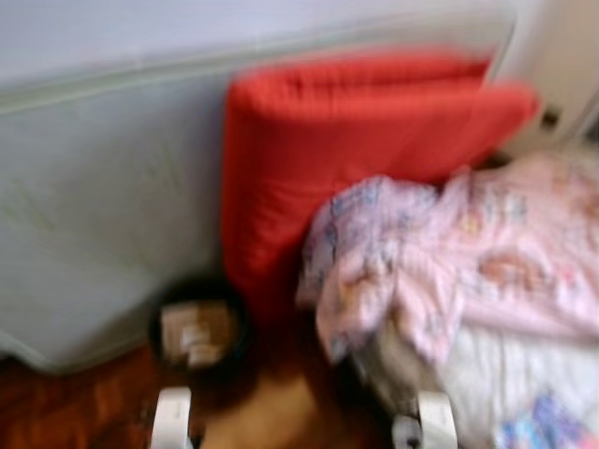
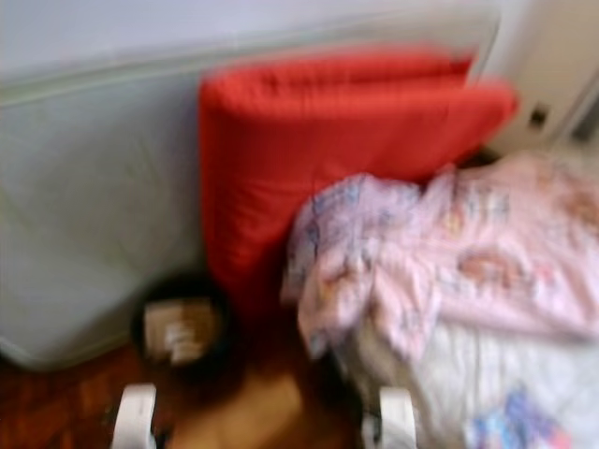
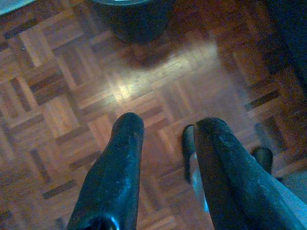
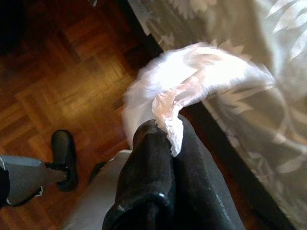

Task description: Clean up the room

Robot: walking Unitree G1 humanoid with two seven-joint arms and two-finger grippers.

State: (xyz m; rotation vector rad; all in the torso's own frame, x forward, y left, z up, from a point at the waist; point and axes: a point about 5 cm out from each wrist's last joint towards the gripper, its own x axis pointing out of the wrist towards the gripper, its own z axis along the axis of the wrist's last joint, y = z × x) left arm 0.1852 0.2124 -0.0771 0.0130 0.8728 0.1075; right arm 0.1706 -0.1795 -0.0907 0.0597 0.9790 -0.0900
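1. Nearest, the right gripper (image 4: 165, 132) is seen in the right wrist view with its two black fingers (image 4: 148, 158) pressed together on a crumpled white tissue (image 4: 192, 79), a twisted end of which is pinched between the tips while the rest fans out beyond them.
2. The tissue is held above the parquet floor (image 4: 62, 81), just beside the dark lower edge of the bed and its grey leaf-patterned cover (image 4: 268, 124).
3. The left gripper (image 3: 165, 132) is seen in the left wrist view over bare parquet, its fingers (image 3: 117, 163) spread apart with floor visible between them and nothing held.
4. Beyond the left gripper's tips, the base of a dark round bin (image 3: 134, 19) stands on the floor beside a patch of reflected light.
5. In the blurred head views, the same black bin (image 1: 198, 329) is shown on the floor with tan and white items inside, set against the foot of a pale grey mattress (image 1: 103, 206) that is leant upright along the wall.
6. A red folded cushion (image 1: 337, 131) is propped beside the mattress, behind the bin.
7. On the bed at the right, a rumpled pink patterned quilt (image 1: 468, 253) is heaped over its far corner, touching the red cushion.
8. Farthest, a pale wall (image 1: 140, 28) is seen above the mattress.
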